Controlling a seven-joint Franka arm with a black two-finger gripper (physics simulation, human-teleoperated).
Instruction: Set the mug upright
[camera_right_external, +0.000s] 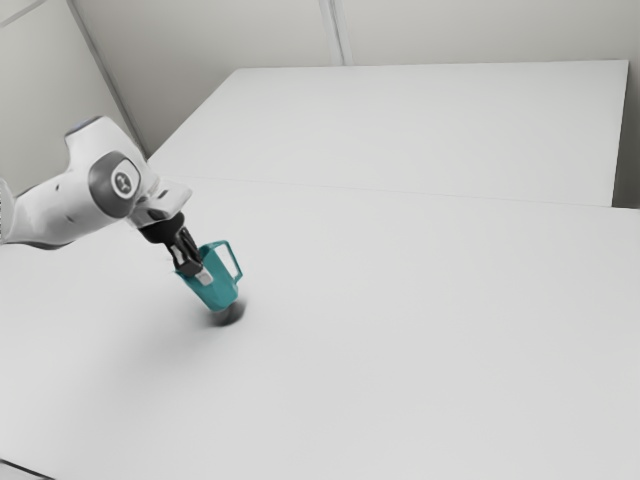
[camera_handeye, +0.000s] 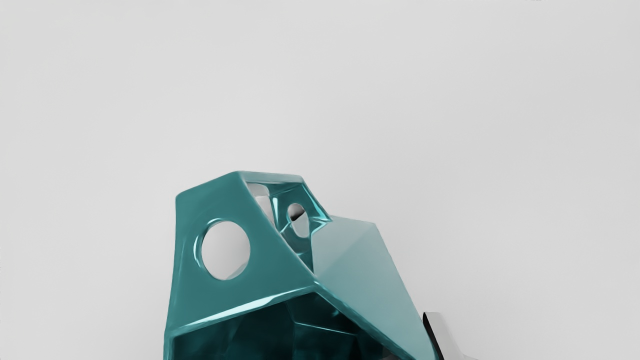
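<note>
Mug (camera_right_external: 212, 292): pos. just above or on the white table (camera_right_external: 400, 300), at the gripper (camera_right_external: 197, 273); base-to-table contact cannot be confirmed, as a dark shadow (camera_right_external: 232, 316) is seen right by the base (camera_right_external: 226, 306). Step in hand, as judged: righting of the mug under grip; it is tilted, so upright pos. is not shown. Next move, est.: remaining tilt to be taken out by hand rotation, w/ base kept low & brought flat to the table before release; if released at this angle, tip-over is likely. Orientation: long axis is inclined between vert. & horiz.; base is directed down & toward ext. view's right, open end up & toward ext. view's left, i.e. toward the hand. Handle (camera_right_external: 236, 262) is carried on the upper side, facing up & toward ext. view's right. In the wrist view the rim (camera_handeye: 245, 309) & dark interior are presented to the camera. Fingers: one finger (camera_handeye: 444, 335) is seen outside the mug wall; the other is mostly hidden, but the wall is judged to be clamped between both, given the tilt held. Arm (camera_right_external: 75, 205) is extended from ext. view's left.
</note>
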